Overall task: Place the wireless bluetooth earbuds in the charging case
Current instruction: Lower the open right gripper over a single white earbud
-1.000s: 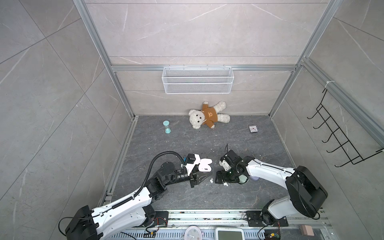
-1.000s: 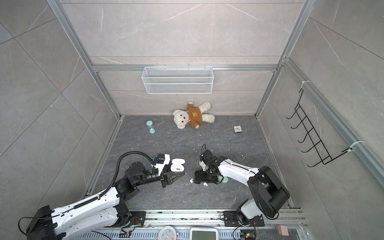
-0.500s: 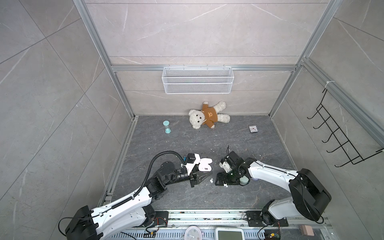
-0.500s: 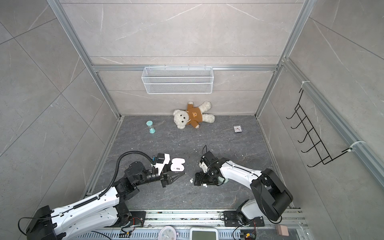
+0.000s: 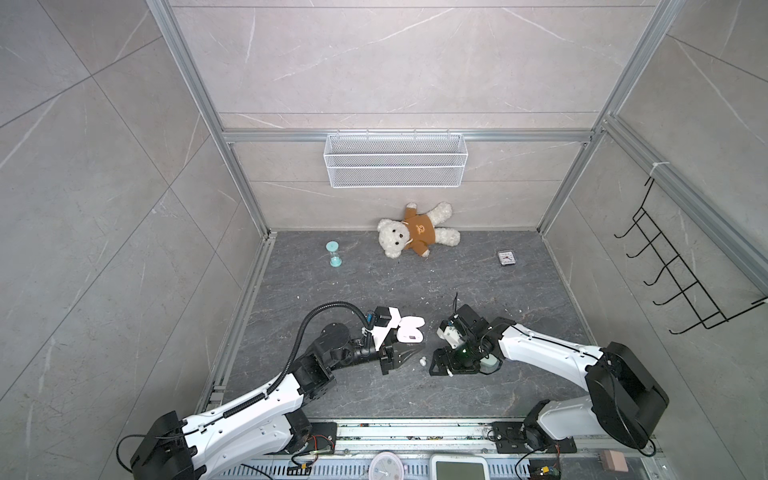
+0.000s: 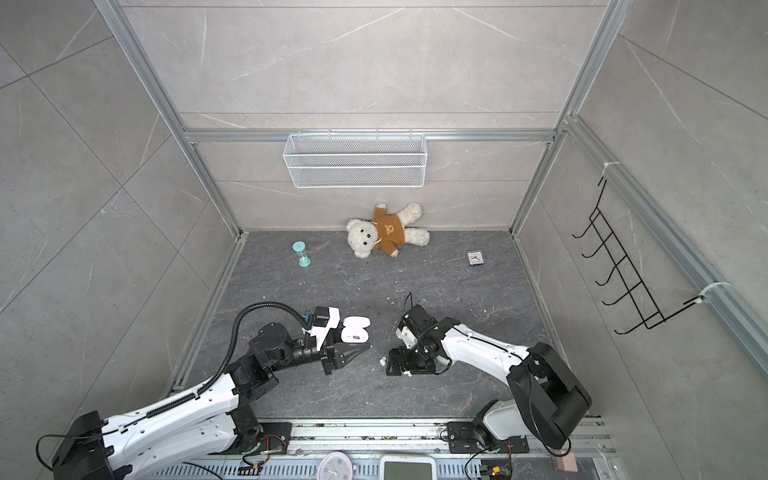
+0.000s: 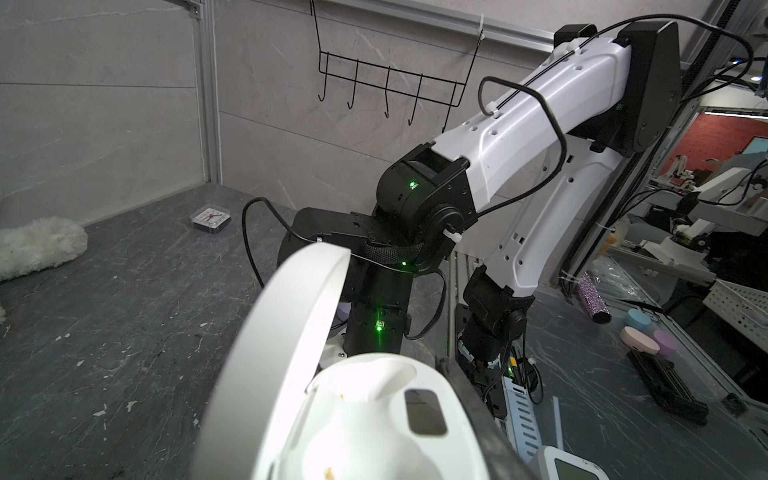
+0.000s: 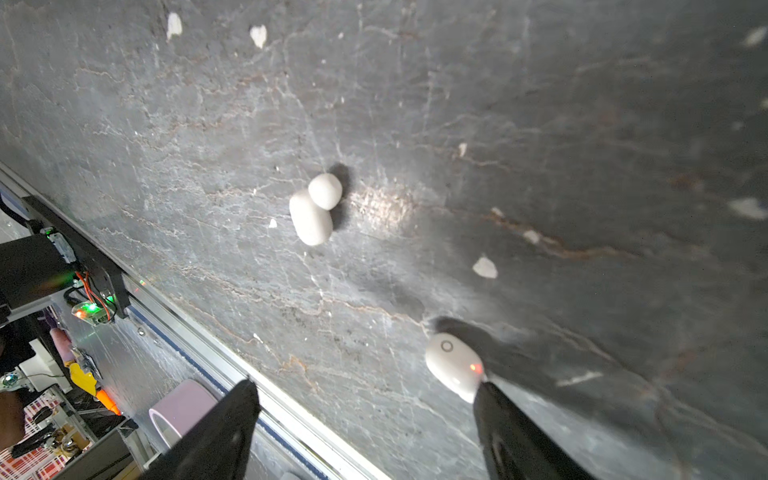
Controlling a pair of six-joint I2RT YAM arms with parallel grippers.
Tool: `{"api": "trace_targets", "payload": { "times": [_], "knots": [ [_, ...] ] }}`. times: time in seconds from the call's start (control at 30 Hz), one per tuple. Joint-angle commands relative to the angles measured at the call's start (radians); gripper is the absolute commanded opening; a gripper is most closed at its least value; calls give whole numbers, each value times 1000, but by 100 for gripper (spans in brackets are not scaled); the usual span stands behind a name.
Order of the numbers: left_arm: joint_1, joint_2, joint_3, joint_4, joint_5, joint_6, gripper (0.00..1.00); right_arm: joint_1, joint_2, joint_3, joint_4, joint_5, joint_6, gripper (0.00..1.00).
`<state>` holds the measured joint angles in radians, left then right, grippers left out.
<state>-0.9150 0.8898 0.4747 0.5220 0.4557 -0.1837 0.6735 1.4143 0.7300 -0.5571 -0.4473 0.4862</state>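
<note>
Slate-grey counter, in both top views: the right gripper has eased lower and nearer the rail, fingers spread, tips at the near earbud. The loose earbud lies between the arms, unmoved. The left gripper has stayed put.

Left wrist view: its fingers pinch the open charging case, both wells bare, contacts showing.

Right wrist view: one finger touches the near earbud; the loose earbud sits well apart. A pickup looks close; nothing is seated yet. The rail crowds the near side; toward the case the counter lies open.
</note>
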Motion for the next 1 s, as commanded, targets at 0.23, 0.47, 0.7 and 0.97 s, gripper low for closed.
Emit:
{"api": "trace_targets", "payload": {
  "times": [0.23,0.47,0.7,0.97],
  "knots": [
    [-2,-6,53,19,26,16,16,44,-7,32,-51,-3,5,84],
    [-2,-12,53,15,25,12,16,70,-45,56,-63,45,26,85],
    [-2,-20,58,-5,26,20,16,15,-66,50,-90,122,18,78],
    [-2,-22,60,-8,25,18,16,-8,19,37,-50,156,-24,73]
  ]
}}
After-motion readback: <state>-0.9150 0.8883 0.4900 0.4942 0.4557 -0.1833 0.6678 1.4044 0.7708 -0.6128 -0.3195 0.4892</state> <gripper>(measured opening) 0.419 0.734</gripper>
